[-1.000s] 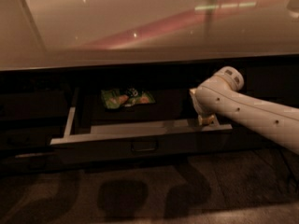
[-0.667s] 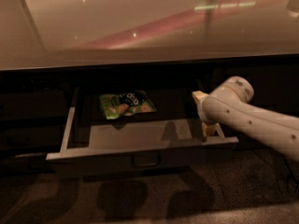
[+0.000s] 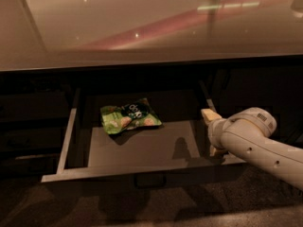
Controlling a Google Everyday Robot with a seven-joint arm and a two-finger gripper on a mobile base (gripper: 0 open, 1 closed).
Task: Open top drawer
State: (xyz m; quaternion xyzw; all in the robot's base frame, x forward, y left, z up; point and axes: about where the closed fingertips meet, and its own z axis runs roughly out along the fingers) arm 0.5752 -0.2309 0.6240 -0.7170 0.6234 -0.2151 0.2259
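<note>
Top drawer stands pulled well out from under the bench, its front lip low in the view and its grey tray open to sight. At far left the dark cabinet fronts sit back in shadow, just beside the drawer's left side wall, which runs straight from the lip back under the bench edge. Inside, a green snack bag lies flat in the back left part of the tray, apart from both walls. The front and right of the tray floor are bare from the bag to the lip. A small dark handle sits at the middle of the drawer front, below the lip, with nothing touching it. Further right, the gripper is at the drawer's right wall, near the front corner. It is open. The white arm reaches in from the right edge and crosses the drawer's right front corner.
</note>
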